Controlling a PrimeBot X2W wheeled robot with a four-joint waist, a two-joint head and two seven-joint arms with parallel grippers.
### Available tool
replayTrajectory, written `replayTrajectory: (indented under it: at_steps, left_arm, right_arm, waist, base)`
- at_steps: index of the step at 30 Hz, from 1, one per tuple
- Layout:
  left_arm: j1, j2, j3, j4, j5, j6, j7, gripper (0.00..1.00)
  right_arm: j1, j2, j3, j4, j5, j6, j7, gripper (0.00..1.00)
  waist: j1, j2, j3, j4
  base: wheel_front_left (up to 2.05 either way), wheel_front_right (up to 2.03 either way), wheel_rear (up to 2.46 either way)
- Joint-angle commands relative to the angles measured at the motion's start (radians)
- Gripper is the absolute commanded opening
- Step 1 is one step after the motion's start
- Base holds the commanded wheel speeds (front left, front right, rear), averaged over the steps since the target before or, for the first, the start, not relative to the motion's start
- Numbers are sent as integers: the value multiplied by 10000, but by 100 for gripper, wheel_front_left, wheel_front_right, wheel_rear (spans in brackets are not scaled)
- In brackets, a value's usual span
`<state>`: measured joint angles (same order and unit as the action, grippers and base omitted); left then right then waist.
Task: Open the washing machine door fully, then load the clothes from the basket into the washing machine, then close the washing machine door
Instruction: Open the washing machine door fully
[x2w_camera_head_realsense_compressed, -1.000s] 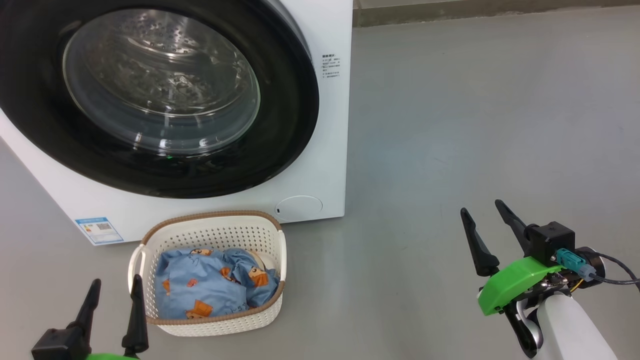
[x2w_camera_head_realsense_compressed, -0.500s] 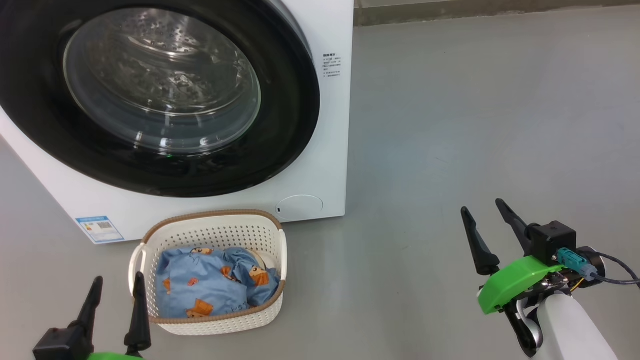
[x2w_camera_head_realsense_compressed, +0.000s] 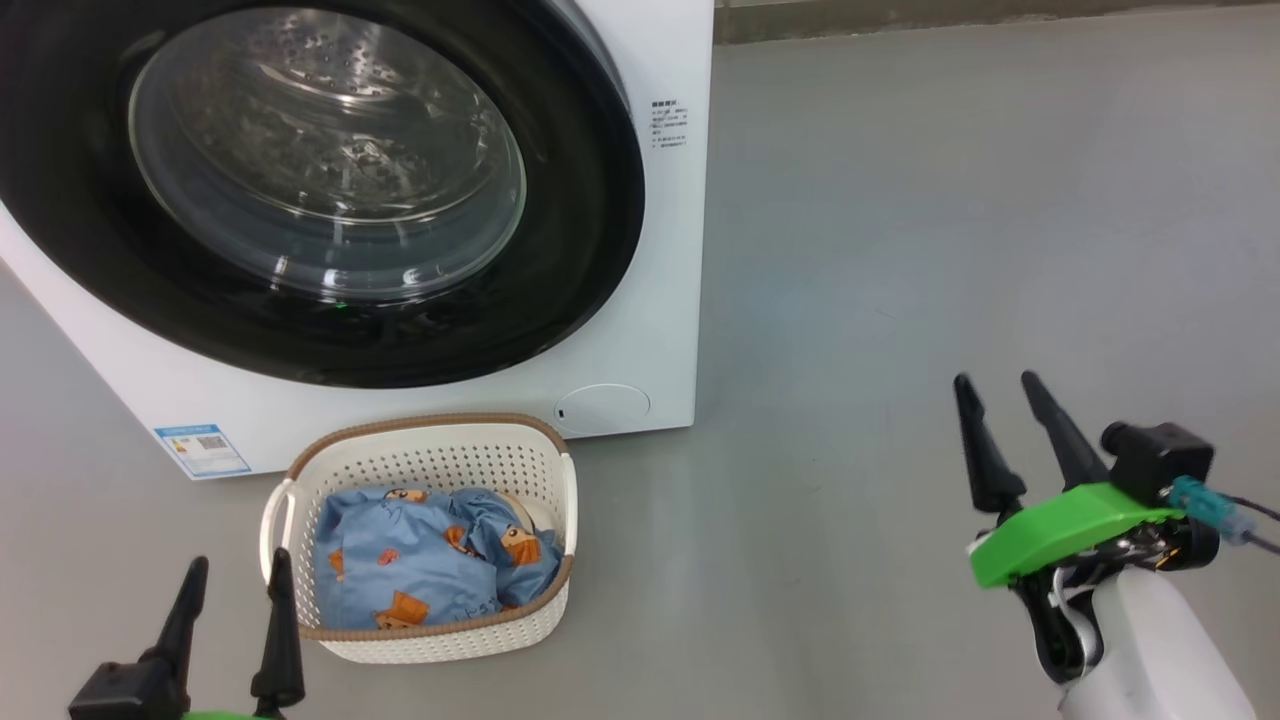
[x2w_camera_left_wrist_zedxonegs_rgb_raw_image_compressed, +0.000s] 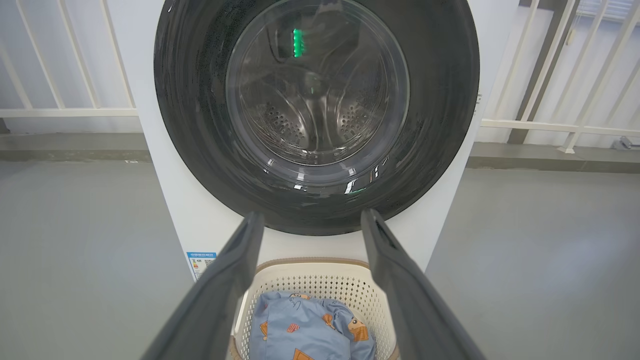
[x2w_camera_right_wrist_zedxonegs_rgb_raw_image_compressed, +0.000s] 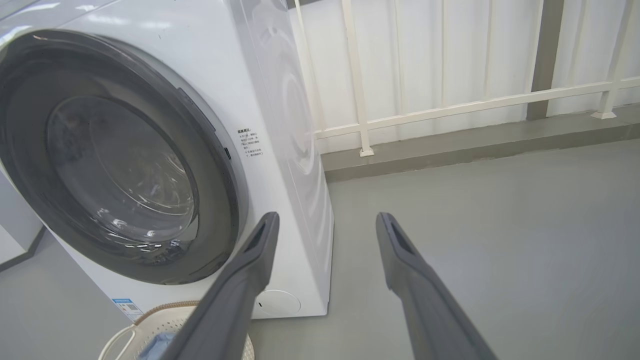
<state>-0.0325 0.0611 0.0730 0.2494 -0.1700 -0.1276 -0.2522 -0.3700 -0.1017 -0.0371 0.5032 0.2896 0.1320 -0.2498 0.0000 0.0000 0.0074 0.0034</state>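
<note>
The white washing machine (x2w_camera_head_realsense_compressed: 670, 300) stands at the upper left, and its round black-rimmed door (x2w_camera_head_realsense_compressed: 560, 300) with the glass bowl lies shut against the front. Below it on the floor sits the cream basket (x2w_camera_head_realsense_compressed: 440, 465) holding the light blue clothes (x2w_camera_head_realsense_compressed: 420, 560). My left gripper (x2w_camera_head_realsense_compressed: 235, 568) is open at the lower left, just left of the basket. My right gripper (x2w_camera_head_realsense_compressed: 995, 385) is open over bare floor at the lower right, far from the machine. The left wrist view faces the door (x2w_camera_left_wrist_zedxonegs_rgb_raw_image_compressed: 440, 125) over the basket (x2w_camera_left_wrist_zedxonegs_rgb_raw_image_compressed: 310, 280); the right wrist view shows the door (x2w_camera_right_wrist_zedxonegs_rgb_raw_image_compressed: 215, 200) from the right.
Grey floor (x2w_camera_head_realsense_compressed: 950, 200) spreads to the right of the machine. A white railing (x2w_camera_right_wrist_zedxonegs_rgb_raw_image_compressed: 450, 107) and a low kerb run behind it. A round filter cap (x2w_camera_head_realsense_compressed: 600, 408) and a blue sticker (x2w_camera_head_realsense_compressed: 202, 450) mark the machine's lower front.
My right gripper has risen and shifted slightly right, its fingers more upright. The head camera has shifted a little. Door, basket and left gripper are unchanged.
</note>
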Motion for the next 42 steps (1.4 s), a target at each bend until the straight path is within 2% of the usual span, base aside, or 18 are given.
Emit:
replayTrajectory:
  at_steps: [1,7,17,23,24,25,26,27,35,42]
  left_arm:
    - [-112,117,324,-305,19,-30,-95,100]
    - [-68,85,249,-358,14,-30,-95,100]
    - [-148,49,47,-306,-72,-31,-95,100]
    - [-218,36,21,-408,-73,-31,-95,100]
    - [-241,32,11,-429,-69,-31,-95,100]
    - [-271,25,3,-449,-68,-31,-95,100]
    - [-296,18,-3,-464,-69,-31,-95,100]
    - [-320,11,-15,-480,-71,-31,-95,100]
    - [-489,-48,-96,-496,-120,-31,-95,100]
    - [-763,-85,-231,-492,-214,-31,-95,100]
  right_arm:
    - [-445,62,154,-258,349,-13,-120,100]
    - [-945,152,47,-36,1594,-13,-120,100]
    - [-1950,318,-151,388,4539,-13,132,100]
    - [-2463,290,-356,591,5643,-13,472,100]
    - [-2570,294,-411,634,5875,-13,568,82]
    - [-2676,297,-446,665,6110,-13,691,36]
    - [-2773,292,-496,704,6328,-13,792,11]
    - [-2869,273,-520,733,6505,-13,903,0]
    - [-3641,59,-789,1000,7496,-13,1506,0]
    - [-4567,-140,-921,1493,8198,-13,2640,0]
  waist:
    - [0,0,24,18]
    - [0,0,137,130]
    - [0,0,449,405]
    - [0,0,661,535]
    - [0,0,714,563]
    - [0,0,764,593]
    - [0,0,804,620]
    - [0,0,855,645]
    - [0,0,1275,813]
    - [0,0,1767,995]
  base:
    - [0,0,0]
    - [0,0,0]
    - [0,0,0]
    - [0,0,0]
    - [0,0,0]
    - [0,0,0]
    - [0,0,0]
    - [0,0,0]
    - [0,0,0]
    - [0,0,0]
